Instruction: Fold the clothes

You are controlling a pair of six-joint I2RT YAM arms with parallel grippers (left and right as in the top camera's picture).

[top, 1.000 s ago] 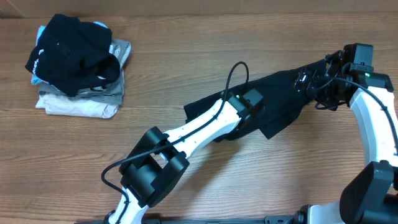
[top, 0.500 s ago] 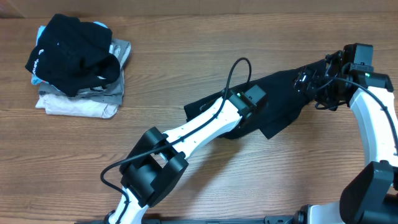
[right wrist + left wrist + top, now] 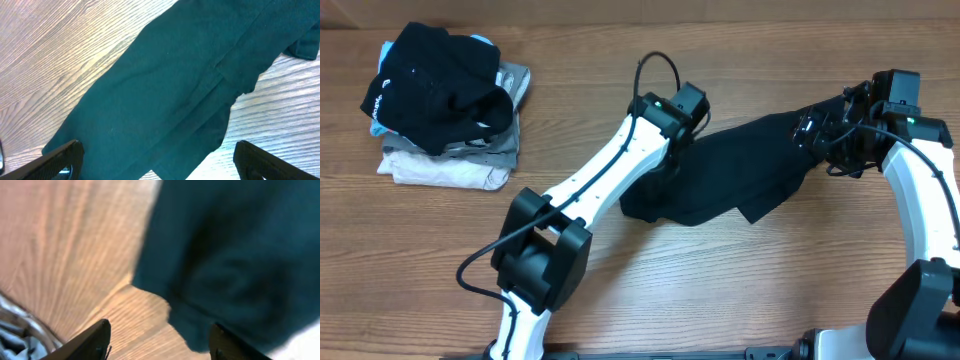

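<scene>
- Wooden table – filled the overhead view, brown grain running left to right.
- Black T-shirt – lay on the table right of centre, bunched into a long slanting band. Low end was near the table's middle, high end was up by the right arm's wrist. It was rumpled, not flat, and well apart from the pile at the far left. The right wrist cam showed the same T-shirt as a smooth dark sheet w/ a seam and a folded edge.
- Left arm – white w/ black joints, reached from the bottom edge up to the T-shirt's left end, wrist above that end.
- Right arm – came in from the right edge, black wrist over the T-shirt's upper right end.
- Pile of clothes – at the far left: black garment on top, grey one and cream one under it.
- Right gripper – jaws spread wide, fabric beneath them, nothing pinched.
- Left gripper – view was blurred, but the jaws stood apart w/ bare wood showing between them. The T-shirt's edge was just ahead, by the right-hand finger, and nothing was held.
- Black cable – looped above the left wrist.
</scene>
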